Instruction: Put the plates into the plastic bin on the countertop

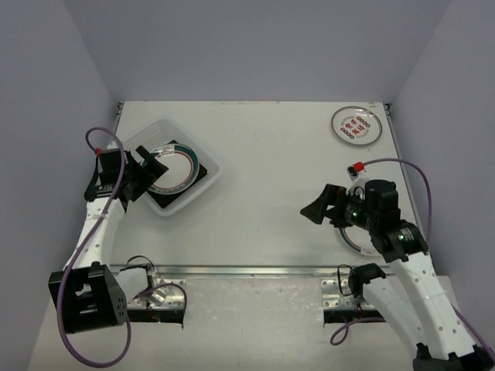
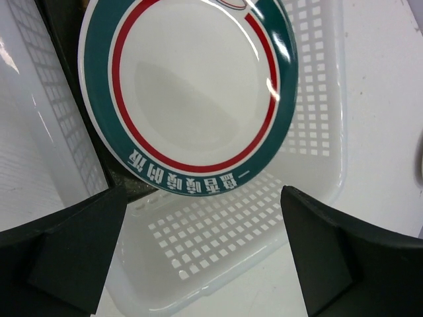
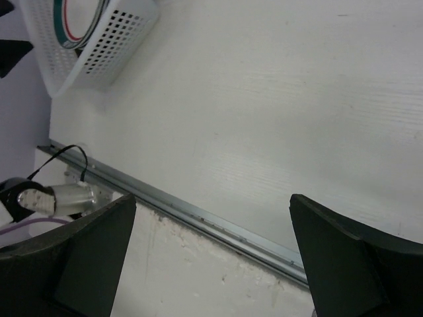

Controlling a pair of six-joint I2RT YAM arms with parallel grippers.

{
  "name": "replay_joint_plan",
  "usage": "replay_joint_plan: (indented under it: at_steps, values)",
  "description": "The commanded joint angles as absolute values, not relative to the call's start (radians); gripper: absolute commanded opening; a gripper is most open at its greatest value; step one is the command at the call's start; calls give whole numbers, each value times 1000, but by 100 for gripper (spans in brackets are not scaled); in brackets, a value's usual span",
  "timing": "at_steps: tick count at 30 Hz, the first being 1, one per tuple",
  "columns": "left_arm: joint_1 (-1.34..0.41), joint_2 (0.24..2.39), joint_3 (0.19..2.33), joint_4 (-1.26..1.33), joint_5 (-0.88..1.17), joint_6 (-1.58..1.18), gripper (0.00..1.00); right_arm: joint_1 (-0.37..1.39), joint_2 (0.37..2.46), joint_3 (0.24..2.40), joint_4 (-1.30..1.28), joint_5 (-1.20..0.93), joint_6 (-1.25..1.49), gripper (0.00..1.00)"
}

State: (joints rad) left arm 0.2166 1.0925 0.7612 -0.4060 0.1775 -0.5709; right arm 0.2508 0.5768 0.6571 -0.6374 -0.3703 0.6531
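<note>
Left gripper [image 2: 201, 261] noted spread open, nothing held, poised over the plastic bin [image 2: 317, 132]. A green-and-red-rimmed plate [image 2: 192, 86] is seen lying inside. Right gripper [image 1: 315, 209] likewise open and empty above the countertop [image 1: 271, 154]. A plate [image 1: 348, 238] beneath that arm could be shoved towards the front edge if its rim is caught by low fingers.

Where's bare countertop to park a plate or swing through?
Free: the middle of the countertop between the plastic bin and the right claw, and the far edge between the bin and the corner plate. Crowded: the bin, with the left claw over its green-rimmed plate, and under the right arm, where another plate lies partly hidden.
</note>
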Motion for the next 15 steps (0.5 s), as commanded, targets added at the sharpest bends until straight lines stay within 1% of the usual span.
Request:
replay_joint_plan:
  at_steps: [1, 2, 5, 6, 8, 9, 12, 14, 15]
  values:
    - [212, 1049, 817, -489, 257, -479, 100, 247, 718, 702, -518, -253, 618, 99]
    - [213, 1057, 819, -501, 291, -463, 100, 247, 745, 711, -494, -245, 617, 99]
    - [212, 1027, 834, -539, 310, -427, 100, 238, 848, 745, -455, -92, 658, 99]
    - [210, 988, 830, -534, 320, -407, 100, 227, 903, 762, -435, -7, 673, 99]
    - [211, 868, 832, -531, 338, -374, 100, 155, 975, 767, -353, 14, 726, 99]
    - [209, 815, 832, -530, 330, -356, 100, 116, 1024, 765, -300, -2, 750, 99]
    - [185, 626, 769, -470, 218, -373, 100, -40, 1238, 749, -105, -221, 921, 99]
    - [181, 550, 741, -460, 193, -388, 100, -109, 1365, 754, 91, -293, 1074, 99]
    - [180, 529, 743, -467, 190, -391, 100, -126, 1426, 755, 167, -305, 1102, 99]
